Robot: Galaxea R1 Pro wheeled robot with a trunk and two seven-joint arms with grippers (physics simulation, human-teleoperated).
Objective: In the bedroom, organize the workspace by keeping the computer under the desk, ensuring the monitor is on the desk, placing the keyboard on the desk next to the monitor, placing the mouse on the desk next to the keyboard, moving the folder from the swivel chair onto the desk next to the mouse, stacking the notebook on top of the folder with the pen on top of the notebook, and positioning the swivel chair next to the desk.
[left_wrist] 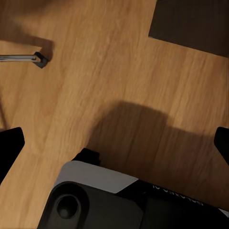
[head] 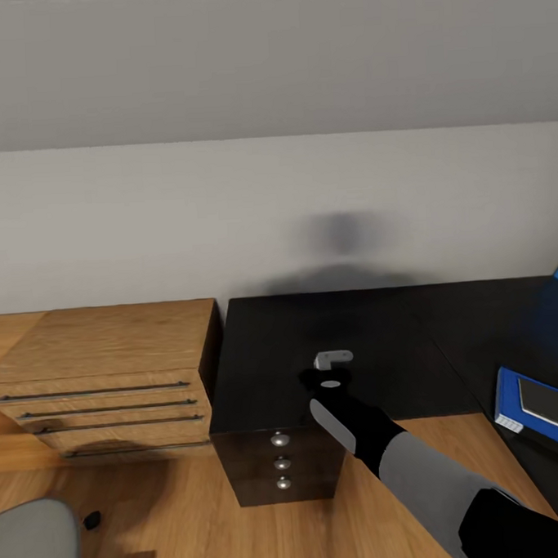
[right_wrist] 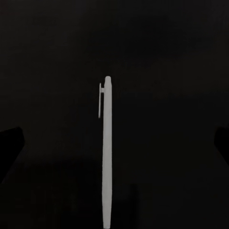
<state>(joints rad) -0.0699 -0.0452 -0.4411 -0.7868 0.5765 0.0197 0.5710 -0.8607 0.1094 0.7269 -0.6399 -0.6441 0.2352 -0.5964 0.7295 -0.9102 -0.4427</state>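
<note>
Right gripper (right_wrist: pixel 114 138) above black desk (head: pixel 259 370), fingers spread wide, holding nothing. White pen (right_wrist: pixel 107 152) lies flat on the desk directly beneath, between the fingertips. Left gripper (left_wrist: pixel 114 143) spread open over wood floor (left_wrist: pixel 119 71), empty.

We see the right arm (head: pixel 420 468) now: grey sleeve, black forearm with a pale grey panel, a light grey bracket at the wrist. Our left wrist view catches black housing (left_wrist: pixel 95 210) with a grey plate.
</note>
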